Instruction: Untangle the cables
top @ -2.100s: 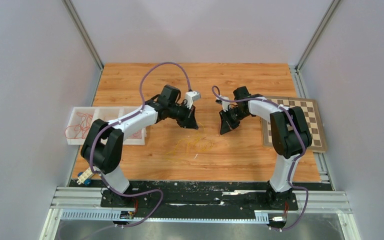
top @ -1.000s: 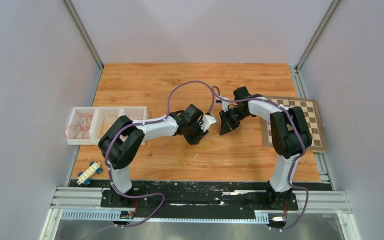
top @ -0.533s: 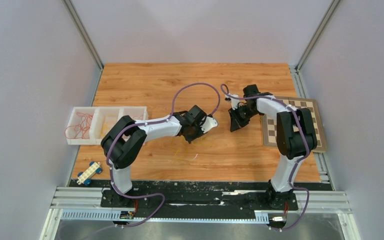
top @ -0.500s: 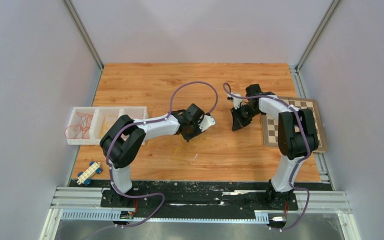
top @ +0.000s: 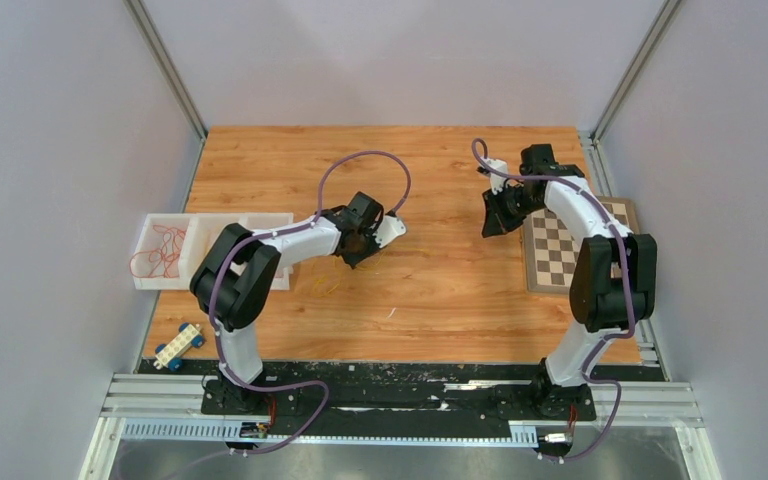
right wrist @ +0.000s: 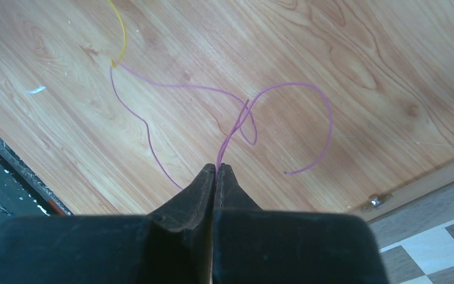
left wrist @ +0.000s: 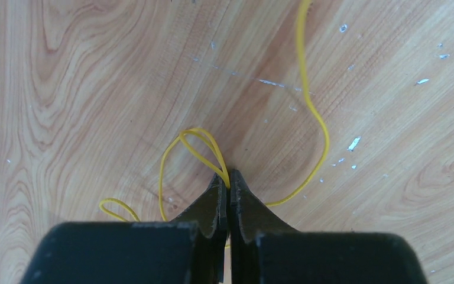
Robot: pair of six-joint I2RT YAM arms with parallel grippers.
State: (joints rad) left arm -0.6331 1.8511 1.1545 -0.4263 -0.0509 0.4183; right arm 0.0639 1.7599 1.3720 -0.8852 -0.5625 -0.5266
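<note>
My left gripper (left wrist: 229,180) is shut on a thin yellow cable (left wrist: 322,136), pinching a small loop of it at the fingertips just above the wood. In the top view that gripper (top: 348,256) is left of the table's centre, and loose yellow cable (top: 322,283) lies below it. Close to the chessboard, my right gripper (right wrist: 217,168) is shut on a pink cable (right wrist: 325,112) that curls in loops over the table. An end of the yellow cable (right wrist: 121,35) meets the pink one at the far left of the right wrist view. From above, the right gripper (top: 488,228) is at the back right.
A white compartment tray (top: 215,216) at the left edge holds red cables (top: 165,245). A chessboard (top: 560,250) lies at the right, and its corner (right wrist: 443,254) shows beside my right gripper. A toy car (top: 178,346) lies at the front left. The table's near edge (right wrist: 12,171) is in view.
My left gripper came down on the yellow cable, shut on it and moved left. The right arm swung back and to the right with the pink cable, so the two grippers are farther apart.
</note>
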